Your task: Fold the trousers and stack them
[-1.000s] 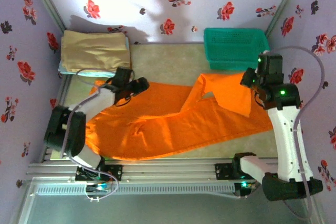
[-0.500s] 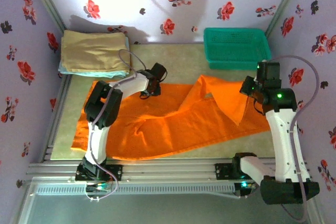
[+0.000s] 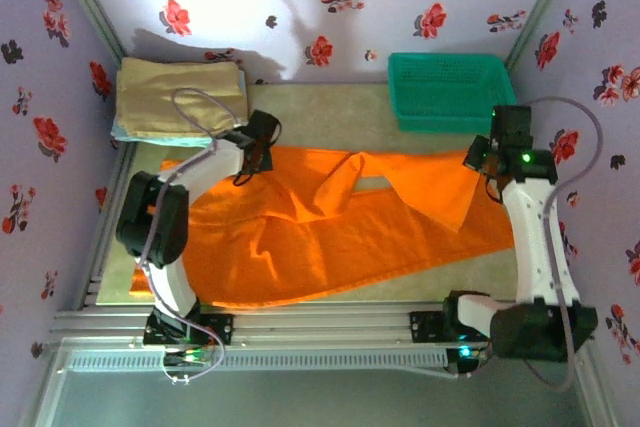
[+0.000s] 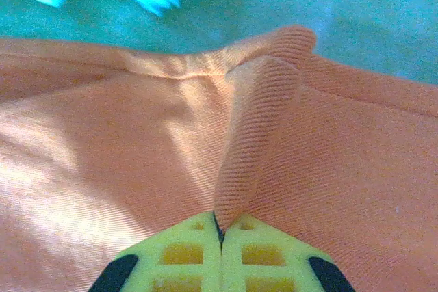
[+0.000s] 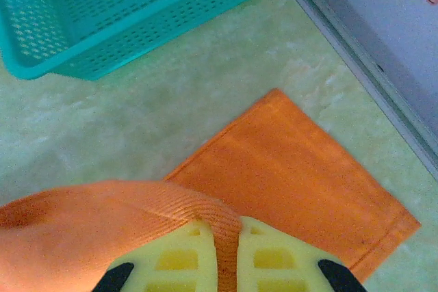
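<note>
Orange trousers (image 3: pixel 330 237), left hand (image 4: pixel 219 222) closed on a cloth ridge, right hand (image 5: pixel 226 232) clamping a folded edge

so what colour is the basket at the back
The basket is teal green, seen best in the top external view.

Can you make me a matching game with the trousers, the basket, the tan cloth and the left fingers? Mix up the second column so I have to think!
Things:
1. trousers
2. basket
3. tan cloth
4. left fingers

Clues:
A. folded, in the far left corner
B. shut, pinching an orange ridge
C. teal, at the far right
D. orange, spread out in the middle

Pairs: 1-D, 2-C, 3-A, 4-B
</note>
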Tool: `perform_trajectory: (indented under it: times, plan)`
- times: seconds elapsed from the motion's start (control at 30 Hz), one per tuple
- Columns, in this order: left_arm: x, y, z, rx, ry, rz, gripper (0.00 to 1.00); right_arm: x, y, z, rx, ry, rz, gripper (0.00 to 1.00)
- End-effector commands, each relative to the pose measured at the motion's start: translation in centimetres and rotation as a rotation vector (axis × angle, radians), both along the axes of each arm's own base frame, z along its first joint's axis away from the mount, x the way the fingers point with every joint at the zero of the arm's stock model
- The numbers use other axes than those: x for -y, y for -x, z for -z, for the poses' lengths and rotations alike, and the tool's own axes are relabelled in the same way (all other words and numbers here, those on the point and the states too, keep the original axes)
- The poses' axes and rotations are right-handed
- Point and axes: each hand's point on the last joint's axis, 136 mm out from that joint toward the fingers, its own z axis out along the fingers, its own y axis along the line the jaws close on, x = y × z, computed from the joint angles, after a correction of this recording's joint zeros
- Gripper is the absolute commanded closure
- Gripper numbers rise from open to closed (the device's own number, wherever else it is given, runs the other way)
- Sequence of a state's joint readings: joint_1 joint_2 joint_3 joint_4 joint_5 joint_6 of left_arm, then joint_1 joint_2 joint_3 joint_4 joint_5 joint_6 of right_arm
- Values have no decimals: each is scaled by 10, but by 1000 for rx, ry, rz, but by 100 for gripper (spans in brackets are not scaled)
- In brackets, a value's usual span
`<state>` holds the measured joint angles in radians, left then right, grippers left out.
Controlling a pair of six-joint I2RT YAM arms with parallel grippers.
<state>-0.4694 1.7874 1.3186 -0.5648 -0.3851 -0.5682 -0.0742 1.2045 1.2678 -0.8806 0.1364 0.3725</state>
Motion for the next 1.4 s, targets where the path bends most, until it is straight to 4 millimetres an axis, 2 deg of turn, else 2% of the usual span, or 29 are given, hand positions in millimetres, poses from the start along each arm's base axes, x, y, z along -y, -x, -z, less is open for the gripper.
perform_trajectory:
  times: [0.0,0.17,0.27,0.43,0.5,0.63,0.8,0.83,0.87,0.9,0.93,1.0,1.03,1.13,1.2,1.27,1.3,1.33,1.37]
  plan:
    - [-16,-11,-19,89,-46,-20,100,20,-33,5,12,24,42,100]
    - [-21,-14,-21,116,-51,-29,100,51,-67,26,-36,23,114,100]
    - [-31,-12,-21,137,-48,-61,100,73,-83,40,-71,21,161,100]
    - [-50,-9,-29,184,-37,-116,100,98,-107,60,-131,43,214,100]
    - [-53,-12,-34,212,-12,-132,100,97,-120,65,-121,23,207,100]
    - [-40,-27,-33,195,16,-104,100,93,-144,73,-126,15,192,100]
    - [-26,-49,-21,175,26,-82,100,93,-177,66,-102,52,173,100]
    - [-22,-52,-16,161,35,-68,98,89,-184,63,-95,49,158,88]
    - [-18,-55,-12,143,39,-57,81,86,-187,62,-101,47,145,74]
    - [-15,-55,-9,125,46,-49,58,79,-189,59,-110,44,128,60]
    - [-12,-54,-9,113,64,-39,29,74,-187,56,-115,43,117,51]
    - [-2,-47,-16,108,124,-5,6,58,-179,48,-99,31,90,46]
    - [2,-40,-25,113,159,9,0,49,-171,40,-76,23,82,45]
    - [2,-12,-53,143,221,20,0,19,-146,18,35,-11,56,44]
    - [-3,14,-62,140,251,-1,0,-6,-126,11,79,-63,10,44]
    - [-13,46,-56,107,273,-48,0,-34,-102,15,105,-114,-30,44]
    - [-22,66,-46,77,281,-89,0,-51,-88,21,122,-156,-58,45]
    - [-31,87,-34,50,292,-137,0,-69,-75,30,130,-195,-87,46]
    - [-39,104,-23,29,308,-186,0,-82,-62,48,111,-232,-109,48]
